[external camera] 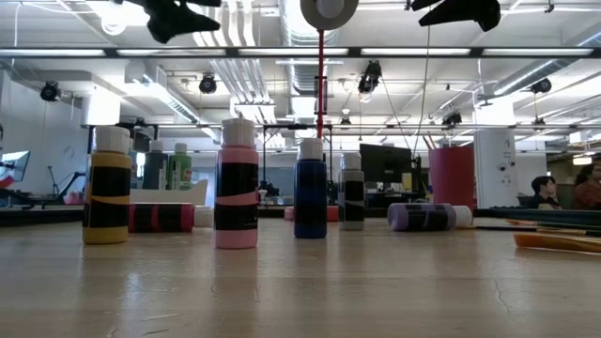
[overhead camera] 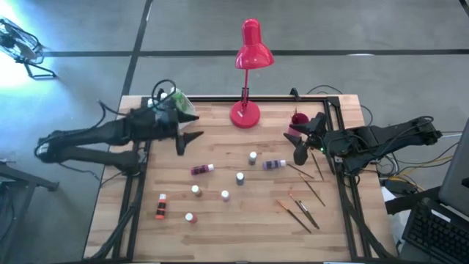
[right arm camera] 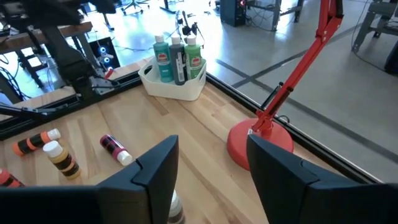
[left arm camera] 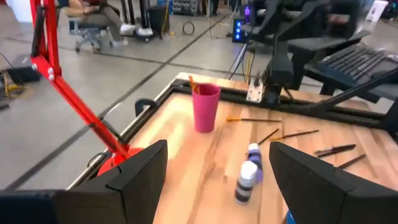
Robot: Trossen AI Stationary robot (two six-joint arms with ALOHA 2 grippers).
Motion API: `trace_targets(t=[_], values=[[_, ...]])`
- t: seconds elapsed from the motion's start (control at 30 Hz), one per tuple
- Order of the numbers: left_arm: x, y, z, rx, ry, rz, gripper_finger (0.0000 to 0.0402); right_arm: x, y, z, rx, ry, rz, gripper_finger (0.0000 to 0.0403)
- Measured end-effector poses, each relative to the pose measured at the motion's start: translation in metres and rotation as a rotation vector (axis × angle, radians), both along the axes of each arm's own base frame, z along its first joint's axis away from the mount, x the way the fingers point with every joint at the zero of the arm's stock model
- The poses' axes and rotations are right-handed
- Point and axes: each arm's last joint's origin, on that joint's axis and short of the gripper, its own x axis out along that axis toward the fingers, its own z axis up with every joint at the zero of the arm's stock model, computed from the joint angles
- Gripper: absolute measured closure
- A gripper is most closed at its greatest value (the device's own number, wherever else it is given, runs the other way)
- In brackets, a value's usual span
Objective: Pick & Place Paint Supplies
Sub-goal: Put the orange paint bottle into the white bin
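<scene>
Eight paint bottles (overhead camera: pixel 224 195) and five paintbrushes (overhead camera: pixel 302 207) are scattered mid-desk (overhead camera: pixel 242 235); three more bottles are held in a white tray (right arm camera: pixel 171 87) at 10 o'clock. An open-plan room lies behind. Left tool (overhead camera: pixel 192 126) and right tool (overhead camera: pixel 297 143) are held open, empty.

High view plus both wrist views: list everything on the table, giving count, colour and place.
Desk lamp: one, red, back centre.
Loose paint bottles: eight, mid-table; five upright with white caps, three lying (magenta, purple, orange).
Tray: one, white, back left corner, holding three bottles, teal, dark and green.
Cup: one, pink, back right.
Paintbrushes: several, thin, wooden-handled, front right.
Table: one, light wood.
Left claw: open, above the table beside the tray.
Right claw: open, above the table beside the cup.
</scene>
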Motion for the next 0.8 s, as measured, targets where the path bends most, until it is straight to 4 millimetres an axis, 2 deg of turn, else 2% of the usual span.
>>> trace_targets(t=[0.23, 0.43, 0.8], values=[[0.006, -0.035, -0.013, 0.002, 0.118, -0.038, 0.0115, 0.0, 0.0, 0.0, -0.002, 0.002, 0.001, 0.0228], [-0.002, -0.06, -0.014, 0.026, 0.129, -0.033, 0.0115, 0.0, 0.0, 0.0, -0.002, 0.005, 0.004, 0.0228], [-0.016, -0.08, -0.029, -0.135, 0.223, -0.062, 0.0116, 0.0, 0.0, 0.0, 0.0, 0.006, 0.009, 0.0201]])
